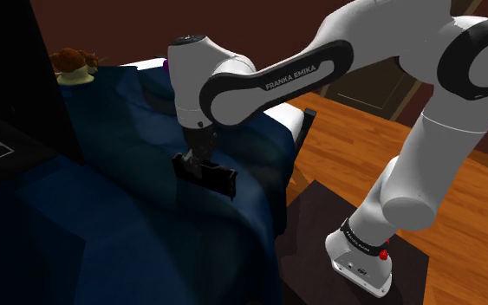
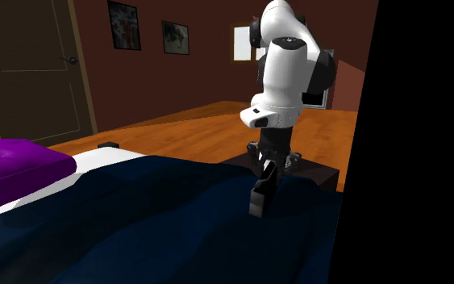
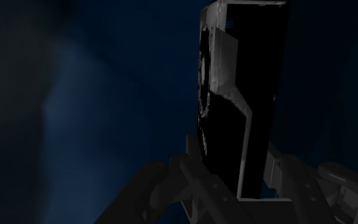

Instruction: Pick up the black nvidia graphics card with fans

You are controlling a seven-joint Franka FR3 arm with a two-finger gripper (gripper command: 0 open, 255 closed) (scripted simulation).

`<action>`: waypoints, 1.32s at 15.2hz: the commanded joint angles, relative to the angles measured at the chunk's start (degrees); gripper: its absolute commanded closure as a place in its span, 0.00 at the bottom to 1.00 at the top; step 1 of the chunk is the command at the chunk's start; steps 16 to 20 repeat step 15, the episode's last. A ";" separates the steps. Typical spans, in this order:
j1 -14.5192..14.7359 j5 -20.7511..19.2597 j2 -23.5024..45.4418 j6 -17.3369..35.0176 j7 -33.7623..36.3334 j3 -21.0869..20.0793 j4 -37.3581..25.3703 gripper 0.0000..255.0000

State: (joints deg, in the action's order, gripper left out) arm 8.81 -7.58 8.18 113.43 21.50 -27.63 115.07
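wrist view: black graphics card (image 3: 247,83) tight in the hand (image 3: 238,168) (blue bedspread (image 3: 107,95) beyond)

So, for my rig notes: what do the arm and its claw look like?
The arm is white with rounded links and dark joint bands; one band reads FRANKA EMIKA in white. The claw is all black. A small red button sits near the base.

In the wrist view the graphics card (image 3: 241,95) stands nearly edge-on, its fan face too foreshortened and dim to count fans. The picture's edge cuts the tool's (image 3: 233,162) fingers (image 3: 285,175). In the shoulder view the brown thing (image 1: 73,61) at ten o'clock is too small to name. In the second exterior view, the pillow (image 2: 15,165) is cut off at nine o'clock.
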 commanded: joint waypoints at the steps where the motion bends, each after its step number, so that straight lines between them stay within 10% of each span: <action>1: -0.06 0.33 -0.53 -1.27 -0.29 -0.05 -0.84 1.00; 20: -0.33 2.18 -3.73 -9.94 -1.96 -0.22 -6.79 1.00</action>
